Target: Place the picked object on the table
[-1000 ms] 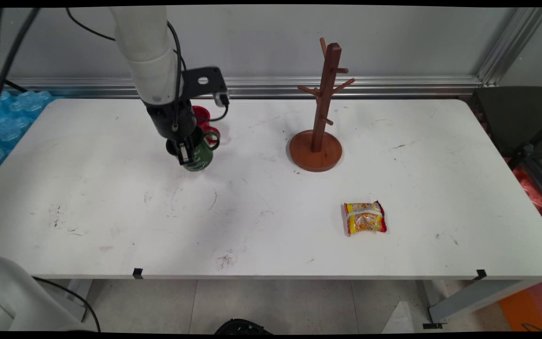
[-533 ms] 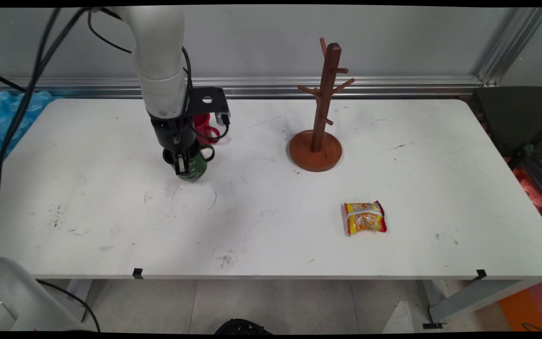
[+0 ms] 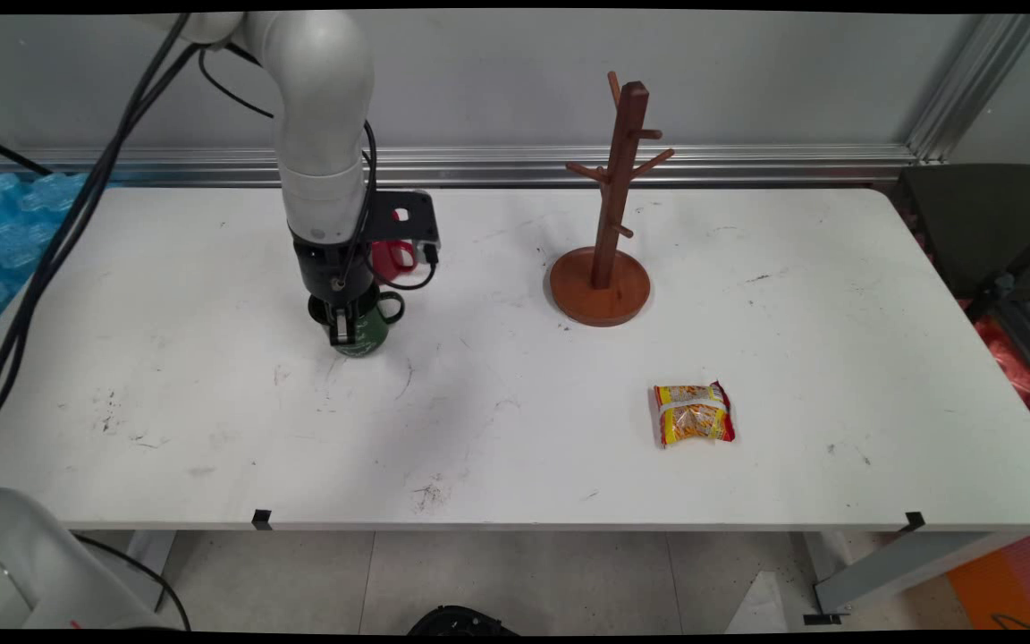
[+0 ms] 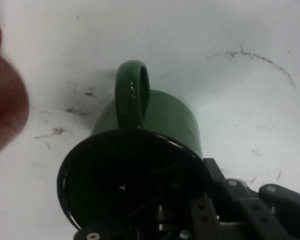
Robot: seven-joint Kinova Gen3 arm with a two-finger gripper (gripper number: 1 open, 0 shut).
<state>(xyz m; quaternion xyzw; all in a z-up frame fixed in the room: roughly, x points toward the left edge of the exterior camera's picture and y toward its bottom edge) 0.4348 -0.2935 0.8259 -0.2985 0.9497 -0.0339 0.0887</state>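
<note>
Your gripper (image 3: 342, 329) points straight down at the left-centre of the white table (image 3: 515, 429), and its fingers are clamped on the rim of a green mug (image 3: 370, 328). One finger (image 3: 340, 326) runs down the outside of the mug's near wall; the other reaches into the mug's dark inside. The mug stands upright with its base at the table's surface; you cannot tell whether it rests on the table or hangs just above it. Its handle (image 3: 392, 308) points toward the right and slightly toward the wall.

In the hand view, you look down into the mug's (image 4: 140, 165) black interior, ringed by a glossy dark rim, with the green handle (image 4: 132, 95) arching away from the camera. The gripper's black linkage (image 4: 240, 210) rises beside the rim at the lower right.

Just behind the green mug, toward the wall, stands a red mug (image 3: 390, 255), partly hidden by the black bracket on your wrist. It shows as a red curve at the left edge of the hand view (image 4: 5, 110).

Well to the right stands a brown wooden mug tree (image 3: 609, 224) on a round base, its pegs bare. Nearer the front edge, to the right of centre, lies a yellow and red snack packet (image 3: 694, 414), flat on the table.
</note>
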